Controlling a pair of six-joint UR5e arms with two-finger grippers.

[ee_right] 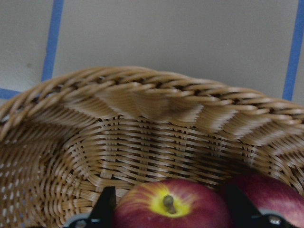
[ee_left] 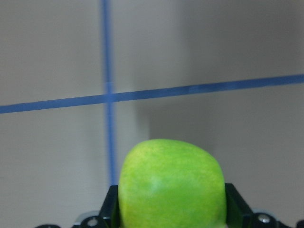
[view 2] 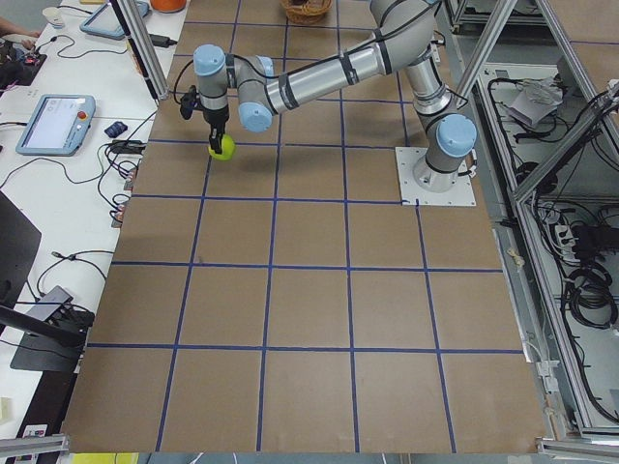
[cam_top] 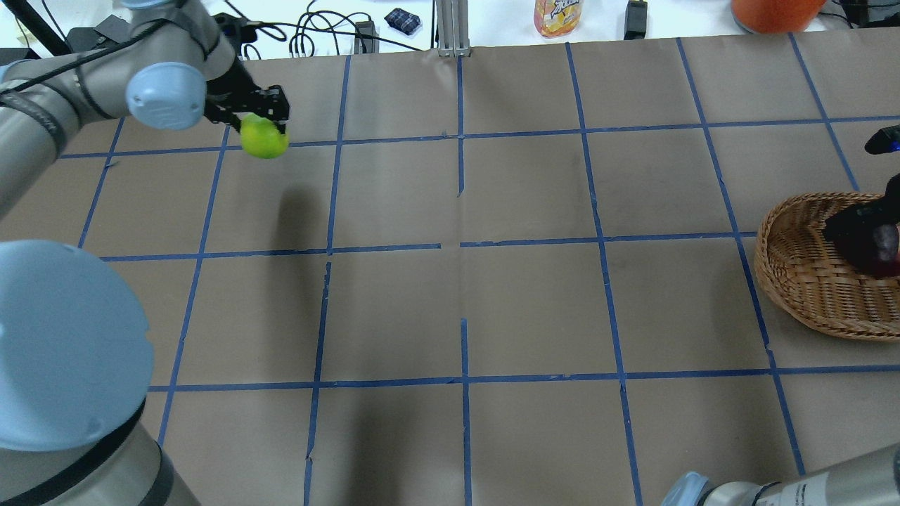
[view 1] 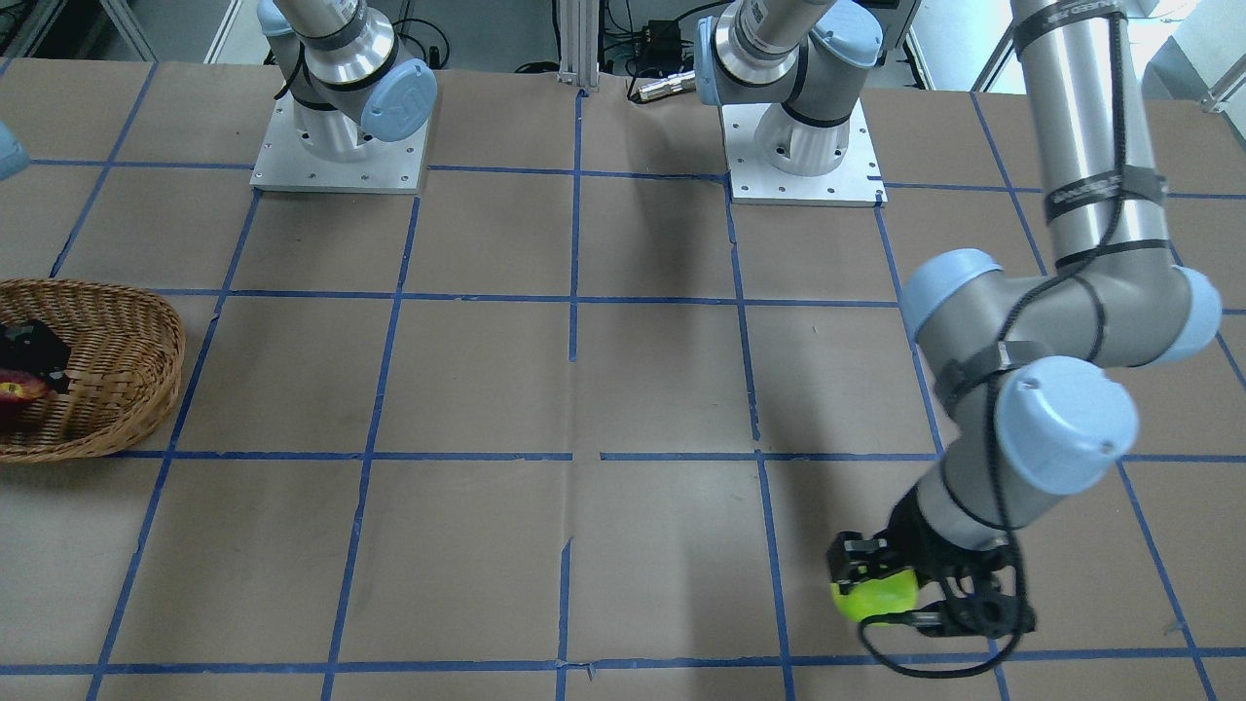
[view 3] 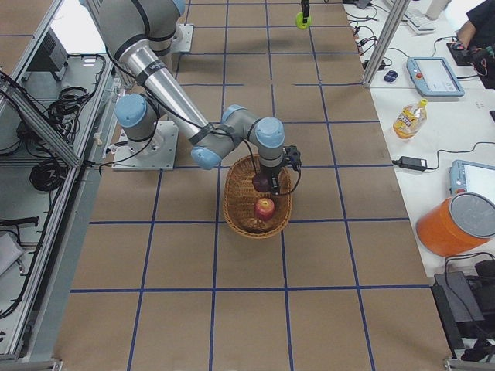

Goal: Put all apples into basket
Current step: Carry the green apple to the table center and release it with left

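My left gripper (cam_top: 266, 125) is shut on the lime green apple (cam_top: 264, 137) and holds it above the far left of the table; its shadow falls nearer the robot. The apple sits at the bottom of the left wrist view (ee_left: 171, 183) and shows in the front view (view 1: 874, 594). The wicker basket (cam_top: 787, 281) stands at the table's right end. My right gripper (ee_right: 171, 213) is down inside the basket (ee_right: 142, 95), its fingers against a dark red apple (ee_right: 173, 204). A second red apple (ee_right: 273, 194) lies beside it in the basket (view 3: 264, 207).
The two arm bases (view 1: 339, 146) (view 1: 803, 146) stand on plates at the robot's side. A drink bottle (cam_top: 557, 15), an orange tub (cam_top: 773, 10) and cables lie on the white bench beyond the table's far edge. Blue tape lines grid the brown tabletop.
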